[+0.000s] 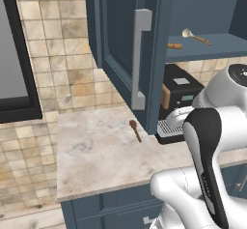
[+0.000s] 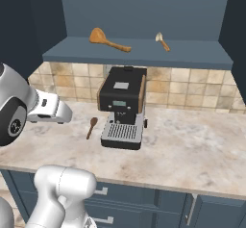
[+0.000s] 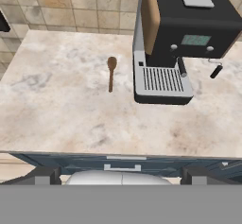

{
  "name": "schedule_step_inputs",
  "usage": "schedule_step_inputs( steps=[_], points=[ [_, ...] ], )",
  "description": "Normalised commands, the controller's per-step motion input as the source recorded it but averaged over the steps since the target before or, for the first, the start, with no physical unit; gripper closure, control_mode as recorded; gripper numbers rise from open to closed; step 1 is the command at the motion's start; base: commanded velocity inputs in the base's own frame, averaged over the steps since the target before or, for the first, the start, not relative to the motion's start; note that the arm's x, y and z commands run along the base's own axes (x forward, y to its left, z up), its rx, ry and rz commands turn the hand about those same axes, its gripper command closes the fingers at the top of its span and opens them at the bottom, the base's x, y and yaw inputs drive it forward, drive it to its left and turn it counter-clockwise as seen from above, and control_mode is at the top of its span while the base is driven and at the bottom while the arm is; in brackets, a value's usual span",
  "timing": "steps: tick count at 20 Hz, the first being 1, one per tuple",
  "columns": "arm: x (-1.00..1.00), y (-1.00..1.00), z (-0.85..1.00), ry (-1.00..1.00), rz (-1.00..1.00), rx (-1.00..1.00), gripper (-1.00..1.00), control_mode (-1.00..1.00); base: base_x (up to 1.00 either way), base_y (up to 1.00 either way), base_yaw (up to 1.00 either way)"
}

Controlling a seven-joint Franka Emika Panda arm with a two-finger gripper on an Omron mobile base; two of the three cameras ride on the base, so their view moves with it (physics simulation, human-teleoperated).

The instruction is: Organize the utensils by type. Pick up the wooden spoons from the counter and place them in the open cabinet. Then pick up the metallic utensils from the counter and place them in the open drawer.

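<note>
Two wooden spoons sitting on the open cabinet shelf already: large orange spoon lying toward the left with its head at the left end, cream-bowled spoon lying well apart to the right. Looking like the first half of the task is not finished, with one wooden spoon still lying on the desk.

Dark reddish-brown spoon lying flat on the desk, just beside the left side of the coffee machine, not touching it, bowl pointing toward the tiled wall, handle toward the desk's front edge. Probably the next pick, being one of the wooden group.

End effector hanging above and in front of the desk edge, jaws standing fully spread, holding nothing. Hand camera looking down on the brown spoon, suggesting lining up for an approach, with the handle offering the easier grab since it is farther from the machine's drip tray.

Cabinet door standing swung out over the desk, long grey bar handle facing the left base camera; needing care to avoid clipping it on descent.

Silver spoon and open drawer: cannot tell where.
</note>
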Motion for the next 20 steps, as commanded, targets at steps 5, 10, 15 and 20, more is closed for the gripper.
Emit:
schedule_step_inputs(
  steps=[5,10,15,20],
  points=[
    [0.00,0.00,0.00,0.00,0.00,0.00,-1.00,1.00,0.15,-0.02,0.00],
    [0.00,0.00,0.00,0.00,0.00,0.00,-1.00,1.00,0.00,-0.02,0.00],
    [0.00,0.00,0.00,0.00,0.00,0.00,-1.00,1.00,0.01,0.00,0.00],
    [0.00,0.00,0.00,0.00,0.00,0.00,-1.00,1.00,0.12,0.00,0.00]
  ],
)
